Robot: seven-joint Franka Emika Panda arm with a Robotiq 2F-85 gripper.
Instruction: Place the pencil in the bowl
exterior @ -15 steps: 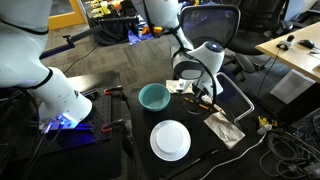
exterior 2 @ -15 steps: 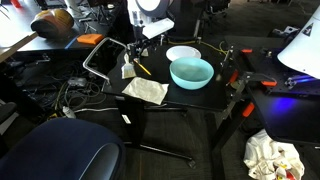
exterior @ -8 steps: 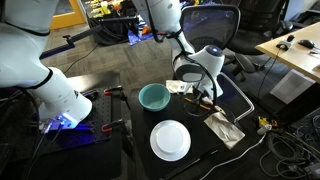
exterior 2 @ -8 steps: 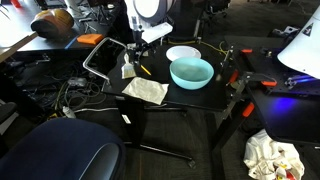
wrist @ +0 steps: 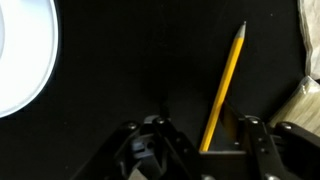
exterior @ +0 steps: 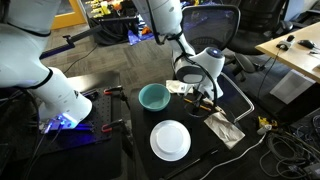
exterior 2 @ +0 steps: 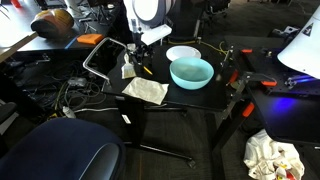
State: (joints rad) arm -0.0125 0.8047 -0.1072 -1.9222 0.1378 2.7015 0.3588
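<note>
Since the pencil (wrist: pixel 225 85) lies on the surface (wrist: pixel 120 60) near the bowl (exterior: pixel 153 96), between our spread-apart fingers (wrist: pixel 255 138), we've got grabbing and dropping left.

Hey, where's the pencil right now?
In the wrist view the pencil lies on the black table, its lower end within the open hand, beside the beige napkin at the right edge.
</note>
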